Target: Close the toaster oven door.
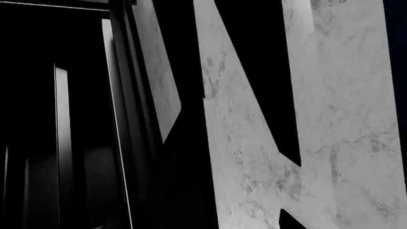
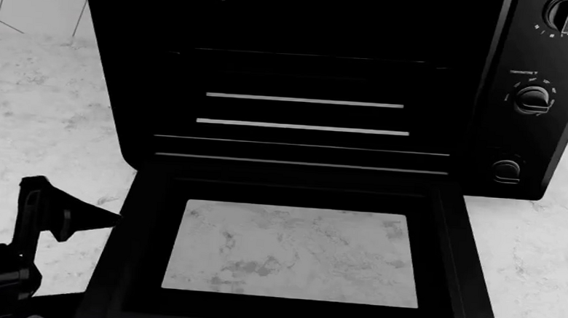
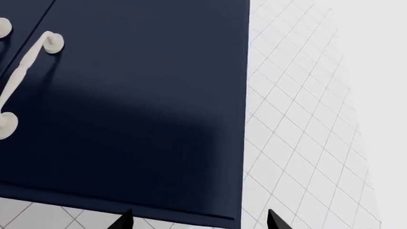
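Note:
The toaster oven is a glossy black box on a marble counter, with wire racks inside. The toaster oven door lies folded down flat toward me, and marble shows through its glass window. Its near edge is cut off by the frame's bottom. My left gripper sits low beside the door's left edge, fingers spread and empty. In the left wrist view the door's black frame runs close beside the left gripper. My right gripper is open and empty, away from the oven.
Three round knobs run down the oven's right panel. Marble counter surrounds the oven, with tiled wall behind. The right wrist view shows a dark blue drawer front with a cream handle and tiled wall.

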